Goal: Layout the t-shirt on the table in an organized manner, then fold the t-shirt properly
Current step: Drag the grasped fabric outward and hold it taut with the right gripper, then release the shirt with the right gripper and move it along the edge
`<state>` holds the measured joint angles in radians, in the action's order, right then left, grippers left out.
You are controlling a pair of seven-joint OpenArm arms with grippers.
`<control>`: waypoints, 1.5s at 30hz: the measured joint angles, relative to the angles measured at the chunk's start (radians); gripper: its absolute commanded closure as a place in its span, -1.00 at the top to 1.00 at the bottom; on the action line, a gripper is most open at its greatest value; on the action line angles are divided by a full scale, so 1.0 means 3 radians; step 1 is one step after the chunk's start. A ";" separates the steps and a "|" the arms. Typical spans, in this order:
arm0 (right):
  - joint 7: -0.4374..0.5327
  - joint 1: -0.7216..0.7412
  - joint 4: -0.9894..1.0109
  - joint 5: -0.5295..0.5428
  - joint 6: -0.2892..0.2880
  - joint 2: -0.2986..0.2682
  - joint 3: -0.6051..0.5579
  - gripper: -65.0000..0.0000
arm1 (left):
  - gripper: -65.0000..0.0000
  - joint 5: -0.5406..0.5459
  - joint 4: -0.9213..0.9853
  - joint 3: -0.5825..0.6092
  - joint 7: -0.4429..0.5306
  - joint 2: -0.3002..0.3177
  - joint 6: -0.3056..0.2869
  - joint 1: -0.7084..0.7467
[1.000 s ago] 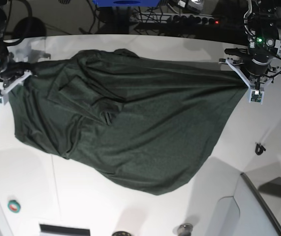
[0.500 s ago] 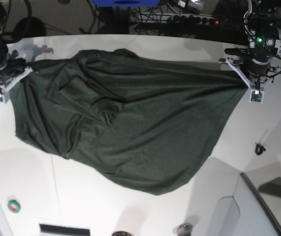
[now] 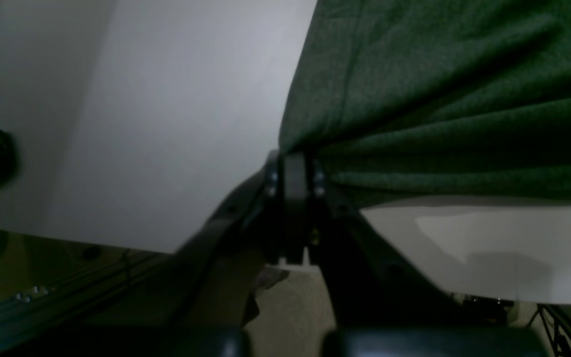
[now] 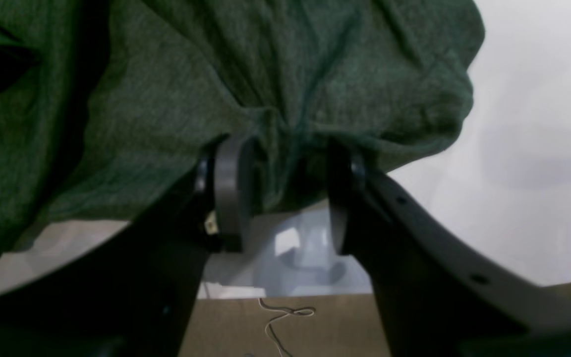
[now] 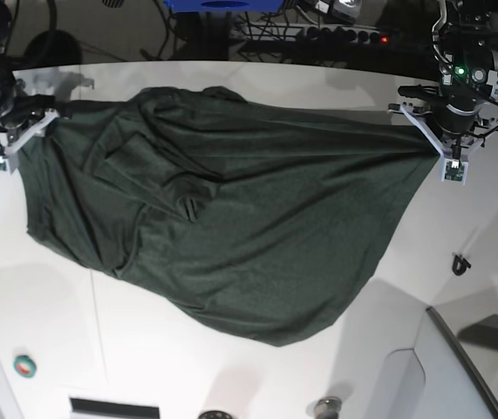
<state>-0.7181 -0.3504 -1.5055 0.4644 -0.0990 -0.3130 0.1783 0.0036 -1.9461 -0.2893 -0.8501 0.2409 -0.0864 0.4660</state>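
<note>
Cloth slackened — right claw (image 4: 285,198) had just parted around the t-shirt (image 5: 222,218); left claw (image 3: 293,173) stayed clamped on its edge.

A: Where was there room to move over the table (image 5: 231,375)?

B: Along the near side. A broad strip of bare white top lay open between the t-shirt (image 5: 222,218) and the near edge, and more bare top lay to the camera's right of the cloth.

A: What stood in the way?

B: The t-shirt covered most of the middle, from one far corner to the other. A small black knob (image 5: 460,263) sat on the bare top at the camera's right, apart from the cloth. A small green and red disc (image 5: 24,366) lay near the near-left corner.

A: And the far side?

B: Tight. The cloth reached almost to the far edge there.
</note>
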 measured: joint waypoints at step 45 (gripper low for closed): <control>-0.0019 -0.0206 -0.0497 0.0013 0.0004 0.0008 0.0224 -0.13 | -1.00 -0.0004 0.0006 -0.0028 0.0000 0.0058 0.0000 0.0216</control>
<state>-0.7238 -0.4122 -1.6547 0.4683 -0.0978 -0.3107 0.2455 0.0025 -1.9442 -0.2977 -0.8501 0.2584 -0.0864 0.5308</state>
